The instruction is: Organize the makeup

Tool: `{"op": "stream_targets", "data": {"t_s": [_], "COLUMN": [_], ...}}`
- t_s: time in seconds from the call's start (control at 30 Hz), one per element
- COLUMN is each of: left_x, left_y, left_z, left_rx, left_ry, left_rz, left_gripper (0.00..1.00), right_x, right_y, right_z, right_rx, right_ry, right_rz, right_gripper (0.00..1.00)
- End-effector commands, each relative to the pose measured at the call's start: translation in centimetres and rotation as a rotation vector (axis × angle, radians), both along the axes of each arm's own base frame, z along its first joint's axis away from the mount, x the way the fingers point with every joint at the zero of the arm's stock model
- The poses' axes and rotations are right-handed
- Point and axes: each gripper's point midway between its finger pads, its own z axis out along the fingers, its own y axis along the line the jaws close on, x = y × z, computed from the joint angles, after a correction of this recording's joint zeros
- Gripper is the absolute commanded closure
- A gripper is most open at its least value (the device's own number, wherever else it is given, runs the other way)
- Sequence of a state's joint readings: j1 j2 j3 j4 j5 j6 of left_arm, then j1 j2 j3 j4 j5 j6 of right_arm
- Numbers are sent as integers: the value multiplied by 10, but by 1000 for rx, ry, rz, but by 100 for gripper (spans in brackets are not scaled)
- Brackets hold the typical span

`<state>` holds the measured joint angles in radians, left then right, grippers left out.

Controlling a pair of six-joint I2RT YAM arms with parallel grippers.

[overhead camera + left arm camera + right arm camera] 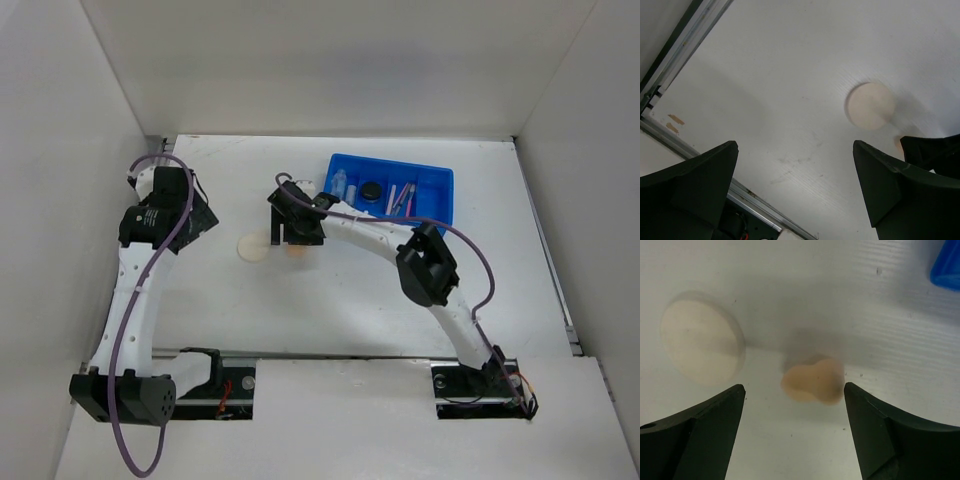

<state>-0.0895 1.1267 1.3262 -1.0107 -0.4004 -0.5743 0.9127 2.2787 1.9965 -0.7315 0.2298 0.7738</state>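
A peach egg sponge lies on the white table between my right gripper's open fingers, just ahead of the tips; the right gripper is empty. In the top view the right gripper hovers over the sponge. A cream round puff lies flat just left of it and shows in both wrist views. My left gripper is open and empty, left of the puff. The blue tray holds a clear tube, a round black jar and thin pencils.
White walls enclose the table on three sides. A metal rail runs along the near edge by the arm bases and shows in the left wrist view. A tray corner shows at the right wrist view's top right.
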Motion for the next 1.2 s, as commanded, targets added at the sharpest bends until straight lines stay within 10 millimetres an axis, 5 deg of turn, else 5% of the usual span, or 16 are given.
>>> {"op": "stream_targets", "data": {"t_s": [0.0,0.17,0.3,0.43,0.5,0.57,0.67,0.73,0.8,0.87,1.0,1.17], "left_x": [-1,-2,-2,-2,-2,-1,-2,4,7,10,12,9], "left_y": [-3,-4,-4,0,-4,-4,-5,-12,-16,-22,-21,-22], "left_z": [-9,-12,-12,-6,-4,0,-4,-4,-3,-2,-2,-3], "left_rx": [-7,-11,-11,-5,-20,-21,-28,-49,-69,-90,-68,-69], "left_ry": [26,29,29,8,-27,-51,-42,-59,-79,-88,-76,-63], "left_rz": [-26,-39,-39,-24,-45,-45,-51,-82,-98,-129,-154,-167], "left_gripper": [1,1,1,1,1,1,1,1,1,1,1,1], "right_x": [14,19,15,6,8,13,25,34,57,85,116,141], "right_y": [0,-1,3,0,-9,-35,-82,-119,-179,-240,-321,-387], "right_z": [8,-6,-11,19,65,103,120,155,168,170,169,133], "right_rx": [-23,-44,-27,11,58,49,27,54,18,-17,-35,-141], "right_ry": [-36,-25,-6,-18,-102,-191,-215,-278,-322,-329,-336,-286], "right_rz": [-18,-19,-3,37,23,-30,-100,-170,-302,-423,-596,-749], "right_gripper": [14,21,41,82,91,95,95,95,95,95,95,95]}}
